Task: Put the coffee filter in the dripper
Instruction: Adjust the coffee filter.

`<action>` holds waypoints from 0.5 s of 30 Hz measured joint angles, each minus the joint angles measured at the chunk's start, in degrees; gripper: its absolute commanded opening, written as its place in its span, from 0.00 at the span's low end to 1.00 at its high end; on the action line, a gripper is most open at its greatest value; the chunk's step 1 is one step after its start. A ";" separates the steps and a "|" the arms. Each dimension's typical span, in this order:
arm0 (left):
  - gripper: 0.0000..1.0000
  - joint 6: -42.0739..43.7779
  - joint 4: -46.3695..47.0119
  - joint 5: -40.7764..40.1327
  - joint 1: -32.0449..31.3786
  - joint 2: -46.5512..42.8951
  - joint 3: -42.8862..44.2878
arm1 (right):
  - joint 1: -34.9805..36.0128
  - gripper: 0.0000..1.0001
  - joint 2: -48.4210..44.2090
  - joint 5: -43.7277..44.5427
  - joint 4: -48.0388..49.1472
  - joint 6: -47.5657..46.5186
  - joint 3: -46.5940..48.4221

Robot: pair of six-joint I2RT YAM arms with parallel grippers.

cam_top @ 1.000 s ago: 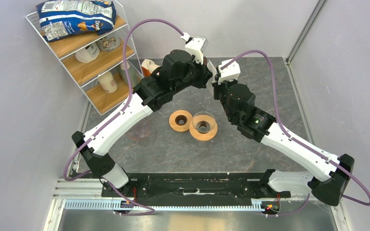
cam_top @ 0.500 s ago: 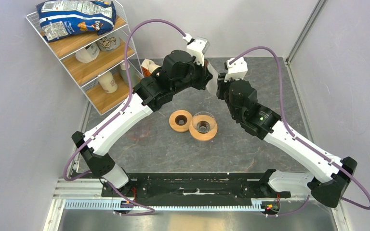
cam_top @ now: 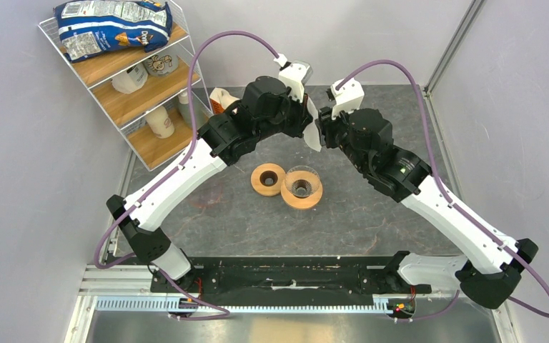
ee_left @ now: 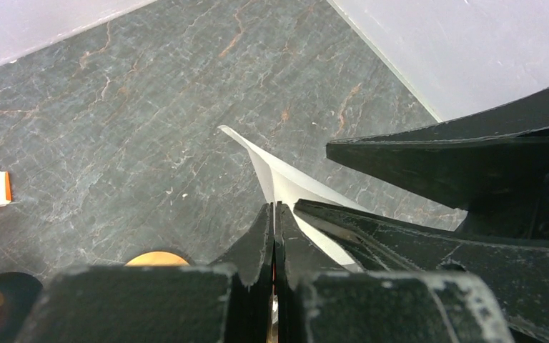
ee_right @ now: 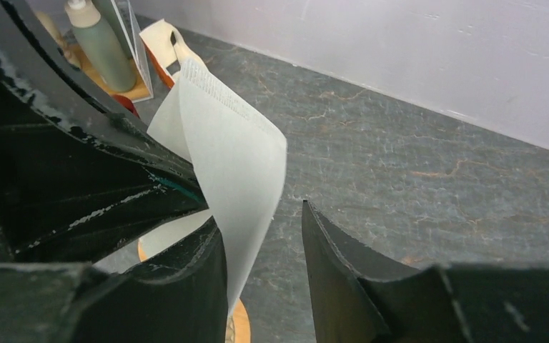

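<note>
- Dark stone tabletop point(cam_top: 207, 207): dripper point(cam_top: 302, 187) mid-table.
- L gripper point(ee_left: 273, 214) pinches coffee filter point(ee_left: 286, 182), far side.
- R gripper point(ee_right: 261, 221) jaws spread, filter edge between them.

Thin matt paper coffee filter point(ee_right: 236, 164), clear glass + smooth wood dripper point(cam_top: 301, 187), matt veined stone-look tabletop point(cam_top: 257, 221).

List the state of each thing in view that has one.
coffee filter: off the table, pinched by the left gripper
left gripper: shut on the coffee filter
right gripper: open, filter edge between its jaws
dripper: upright on the table, no filter in it
wooden ring: flat beside the dripper
</note>
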 measured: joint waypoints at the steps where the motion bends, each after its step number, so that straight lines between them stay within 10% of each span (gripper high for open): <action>1: 0.02 0.00 -0.26 0.00 0.00 0.00 0.00 | 0.00 0.41 0.22 -0.02 -1.16 -0.46 0.59; 15: 0.02 0.00 -1.57 3.45 -0.02 -0.55 -0.04 | -1.16 0.25 3.10 1.20 -6.97 -2.49 1.44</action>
